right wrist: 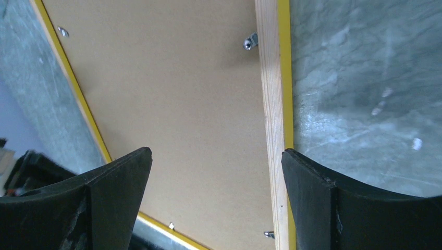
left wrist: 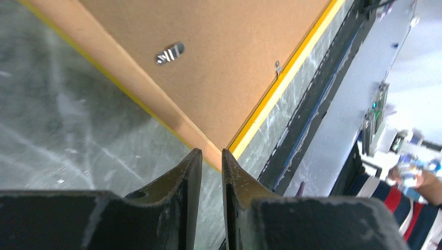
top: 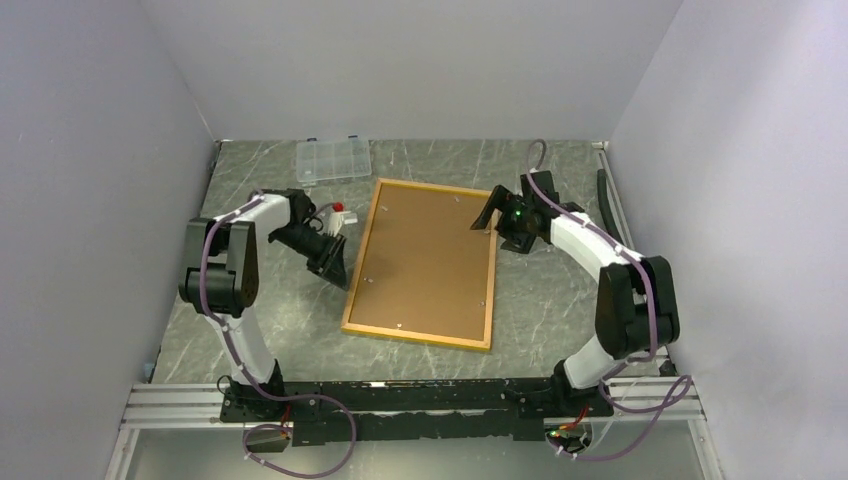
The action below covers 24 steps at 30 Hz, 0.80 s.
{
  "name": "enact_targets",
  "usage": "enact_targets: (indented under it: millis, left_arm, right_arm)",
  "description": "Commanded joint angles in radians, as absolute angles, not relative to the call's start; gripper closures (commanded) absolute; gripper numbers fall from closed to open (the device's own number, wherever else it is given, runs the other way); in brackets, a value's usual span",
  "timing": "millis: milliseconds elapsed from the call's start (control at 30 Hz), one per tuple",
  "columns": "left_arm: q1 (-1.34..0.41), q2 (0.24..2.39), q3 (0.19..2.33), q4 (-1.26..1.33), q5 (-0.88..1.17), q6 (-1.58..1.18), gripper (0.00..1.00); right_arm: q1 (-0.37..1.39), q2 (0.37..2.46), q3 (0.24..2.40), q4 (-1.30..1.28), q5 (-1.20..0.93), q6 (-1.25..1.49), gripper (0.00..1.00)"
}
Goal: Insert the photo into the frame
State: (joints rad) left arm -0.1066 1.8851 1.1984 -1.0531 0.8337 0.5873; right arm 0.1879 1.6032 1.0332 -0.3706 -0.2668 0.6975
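The frame (top: 415,337) lies back-up in the middle of the table, its thin yellow border around a plain brown backing board (top: 425,255) held by small metal tabs (left wrist: 169,53). The photo is hidden or out of view. My left gripper (top: 338,272) sits low beside the frame's left edge. In the left wrist view its fingers (left wrist: 211,152) stand a narrow gap apart with nothing between them, pointing at a frame corner (left wrist: 292,67). My right gripper (top: 487,215) hovers over the far right corner, wide open (right wrist: 216,156) across the wooden rail (right wrist: 268,78).
A small clear plastic compartment box (top: 333,158) stands at the back left. A small white object with a red cap (top: 335,212) is fixed to the left arm. Grey walls close in three sides. A person in a striped shirt (left wrist: 396,208) shows beyond the table edge.
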Motion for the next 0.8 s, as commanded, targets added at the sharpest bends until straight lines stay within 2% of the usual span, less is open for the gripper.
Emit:
enact_targets:
  millis: [0,167,367,767]
  left_arm:
    - [-0.047,1.852,1.264,-1.02,0.885,0.496,0.74]
    - [-0.002,1.934,1.283,-0.895,0.947,0.367,0.69]
    - [-0.007,2.024,1.308,-0.91,1.014,0.405,0.64]
    - [-0.024,2.106,1.305,-0.925,1.021,0.455,0.78]
  right_arm:
    - [0.31,1.507,1.082,-0.395,-0.128,0.721,0.03]
    - [0.537,1.608,1.111,-0.178,-0.329,0.751,0.07]
    - [0.718,1.824,1.301,-0.14,-0.458,0.679,0.11]
    - [0.762,2.03,1.421,-0.052,-0.537,0.676,0.16]
